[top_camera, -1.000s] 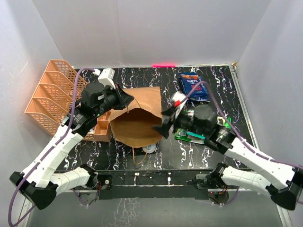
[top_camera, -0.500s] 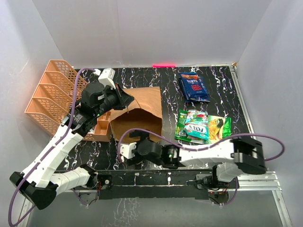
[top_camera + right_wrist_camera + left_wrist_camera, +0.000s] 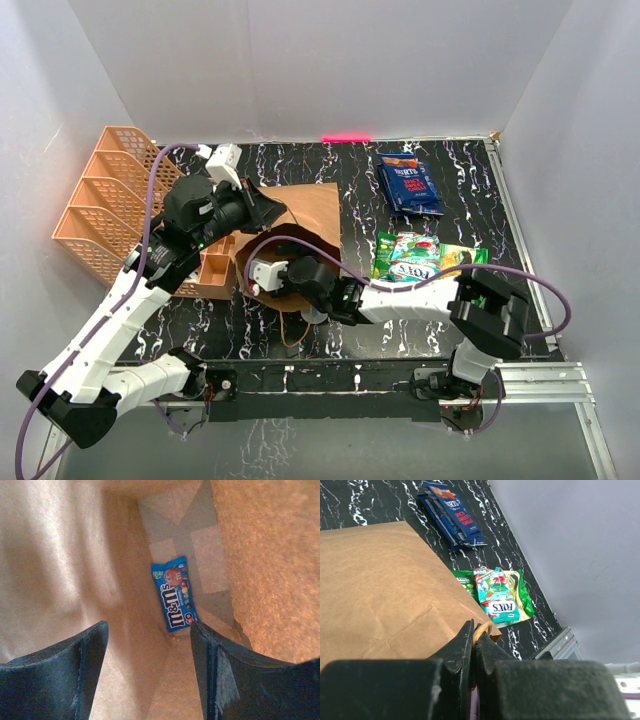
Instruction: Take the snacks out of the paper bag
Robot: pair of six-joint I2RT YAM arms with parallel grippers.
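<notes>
The brown paper bag point(image 3: 312, 212) lies on its side, mouth toward the near edge. My left gripper point(image 3: 262, 208) is shut on the bag's twisted handle point(image 3: 481, 629) at the upper rim and holds the mouth open. My right gripper point(image 3: 272, 278) is inside the bag mouth, open and empty point(image 3: 149, 627). A blue m&m's packet point(image 3: 174, 600) lies deep in the bag just beyond its fingertips. Outside on the table lie dark blue bags point(image 3: 410, 185), a green bag point(image 3: 465, 262) and the FOX packet point(image 3: 408, 270). These also show in the left wrist view: dark blue bags point(image 3: 452, 512), FOX packet point(image 3: 500, 605).
Orange mesh trays point(image 3: 100, 210) stand at the left. A small brown wooden box point(image 3: 215, 272) sits between the trays and the bag. A small white round item point(image 3: 315, 315) lies at the bag's near edge. White walls enclose the table.
My right arm swung from over the packets on the right, round the front, and into the bag mouth. My left gripper kept its hold on the bag and barely moved.
</notes>
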